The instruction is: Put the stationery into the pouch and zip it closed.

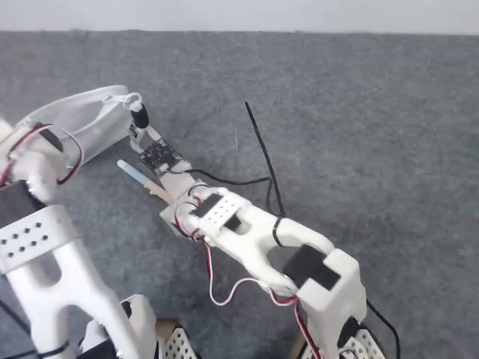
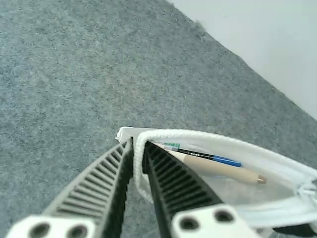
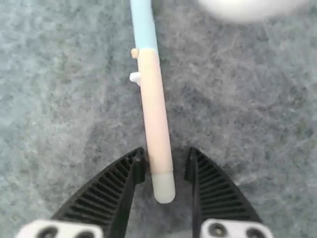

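White plastic arms (image 1: 254, 232), red and white cables (image 1: 209, 269) (black ribbed fingers (image 2: 173, 178)).

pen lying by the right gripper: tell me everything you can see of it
The pen is slim and looks plastic: light blue at one end, a peach barrel, a pale rounded tip, and two small nubs on its side at the colour join. It lies flat on the grey felt-like table cover, outside the pouch, with its blue end toward the pouch. The right gripper is open and straddles the pale end. Whether a finger touches the barrel is unclear.
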Controlling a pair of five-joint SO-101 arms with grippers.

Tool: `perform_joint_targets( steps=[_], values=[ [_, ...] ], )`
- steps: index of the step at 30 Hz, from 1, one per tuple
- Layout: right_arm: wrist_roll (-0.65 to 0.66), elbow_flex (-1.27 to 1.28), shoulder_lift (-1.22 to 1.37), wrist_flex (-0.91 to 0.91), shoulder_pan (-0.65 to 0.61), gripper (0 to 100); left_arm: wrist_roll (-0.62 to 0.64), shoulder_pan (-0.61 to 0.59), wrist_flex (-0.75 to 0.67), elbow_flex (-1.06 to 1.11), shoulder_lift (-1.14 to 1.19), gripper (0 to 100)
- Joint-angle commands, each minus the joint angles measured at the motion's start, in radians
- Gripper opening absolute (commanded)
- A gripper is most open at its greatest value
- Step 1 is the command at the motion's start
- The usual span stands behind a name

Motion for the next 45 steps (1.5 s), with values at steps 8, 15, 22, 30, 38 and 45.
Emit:
perform_joint_targets(
  steps=[8,15,22,30,38,45],
  values=[
    [0.006,-0.126,0.010,0.162,0.024,1.3,0.014,-0.003,-0.034,-0.031,-0.008,1],
    [0.083,-0.123,-0.038,0.226,0.093,0.6,0.014,-0.003,-0.032,-0.031,-0.008,1],
    [0.261,-0.121,-0.251,0.489,0.205,0.6,0.012,-0.003,-0.034,-0.031,-0.008,1],
    [0.407,-0.098,-0.323,0.762,0.332,0.9,0.012,0.000,-0.034,-0.031,-0.008,1],
    [0.404,-0.175,-0.326,0.949,0.343,19.1,0.012,0.002,-0.034,-0.030,-0.008,1],
    [0.249,-0.192,-0.325,0.892,0.259,16.7,0.011,0.002,-0.034,-0.030,-0.008,1]
  ],
)
